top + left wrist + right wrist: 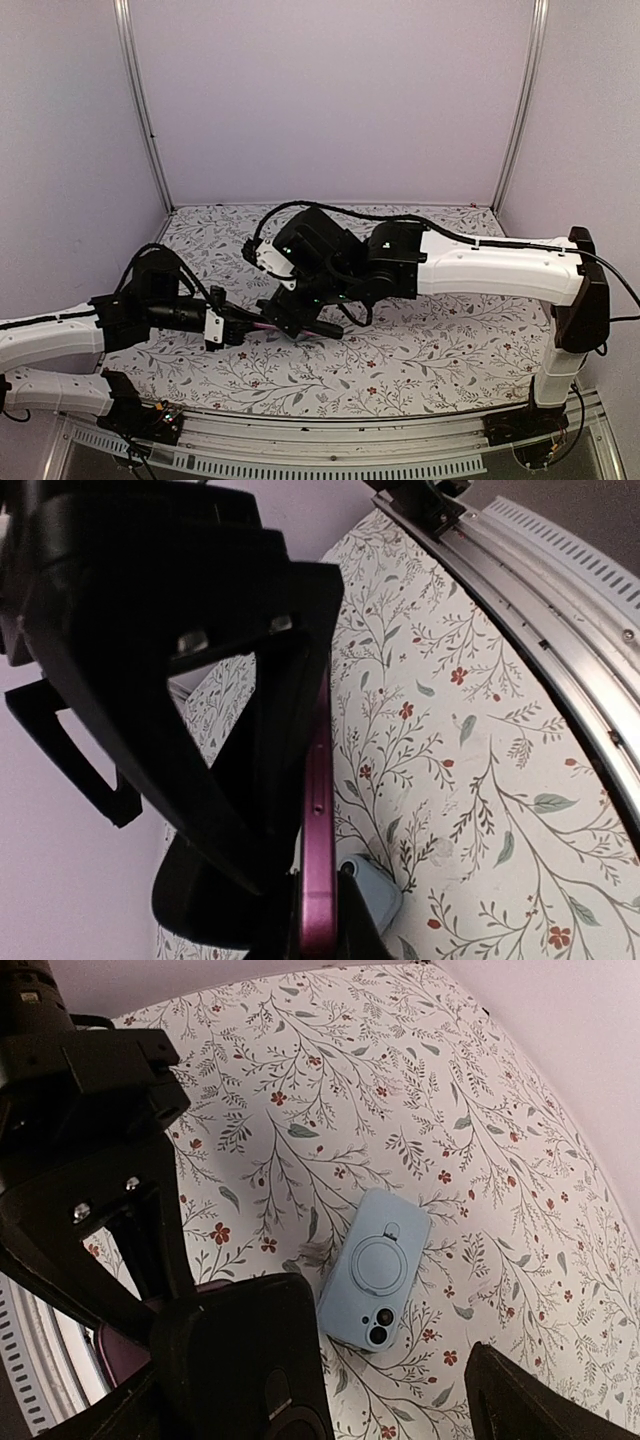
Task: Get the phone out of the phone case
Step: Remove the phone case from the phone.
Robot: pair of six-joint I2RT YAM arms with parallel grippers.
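My left gripper (232,326) (320,930) is shut on a thin phone (318,810) with a magenta edge, held on edge well above the table. In the right wrist view the left gripper's black finger fills the lower left. A light blue phone case (375,1268) lies back-up on the floral table with a ring stand and two dark camera holes. One corner of the case (378,890) peeks out beside the left fingers. I cannot tell whether anything is inside the case. My right gripper (300,310) (400,1410) hangs open over the phone and case, holding nothing.
The floral mat (420,340) covers the table between lilac walls. A metal rail (560,610) runs along the near edge, close to the left gripper. The right arm (500,265) reaches across from the right, its wrist crowding the left gripper.
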